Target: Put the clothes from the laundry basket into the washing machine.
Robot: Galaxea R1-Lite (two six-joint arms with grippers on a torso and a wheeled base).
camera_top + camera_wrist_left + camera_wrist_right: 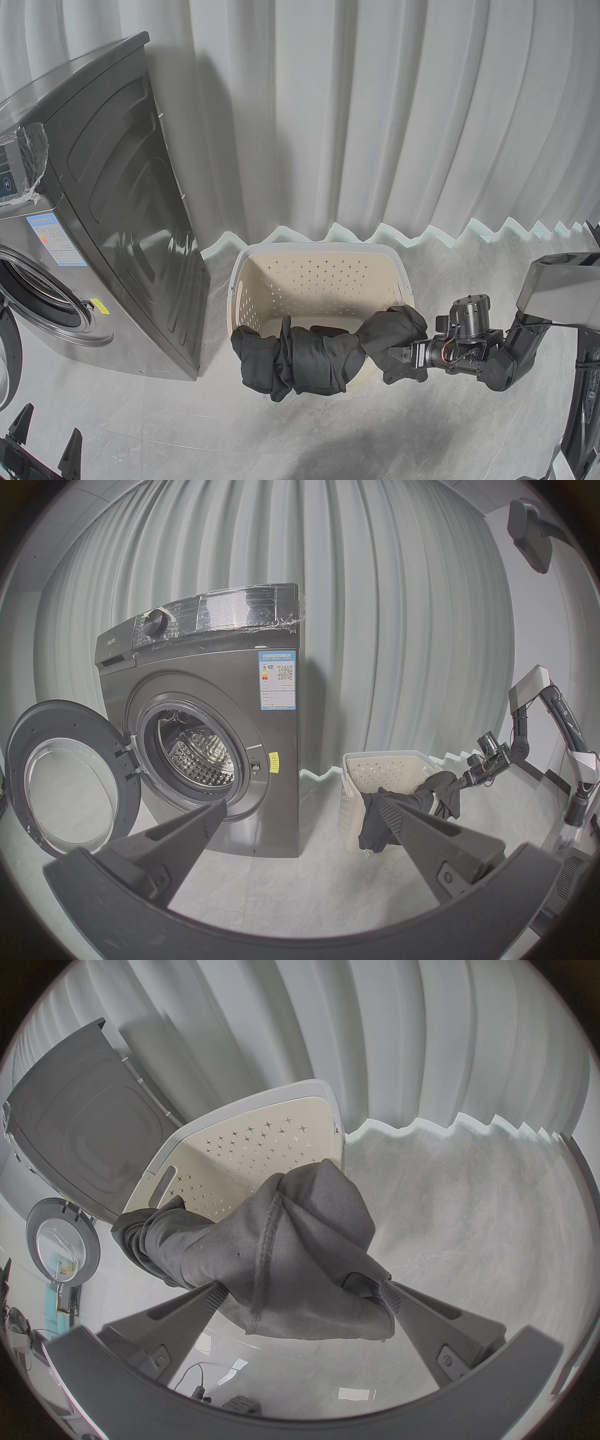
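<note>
A dark grey garment (312, 356) hangs over the front rim of the cream laundry basket (319, 250), twisted into a thick roll. Its right end lies between the fingers of my right gripper (403, 362), beside the basket's front right corner. In the right wrist view the jaws of that gripper (300, 1291) stand wide apart with the garment (294, 1235) bunched between them. My left gripper (44, 437) is open and holds nothing, low at the near left in front of the washing machine (94, 187). The machine's drum (194, 749) is open, with its door (69, 780) swung out.
White curtains (375, 112) hang behind the basket and the machine. The basket (387, 774) stands on the grey floor just right of the machine. Bare floor (250, 431) lies between me, the basket and the machine's front.
</note>
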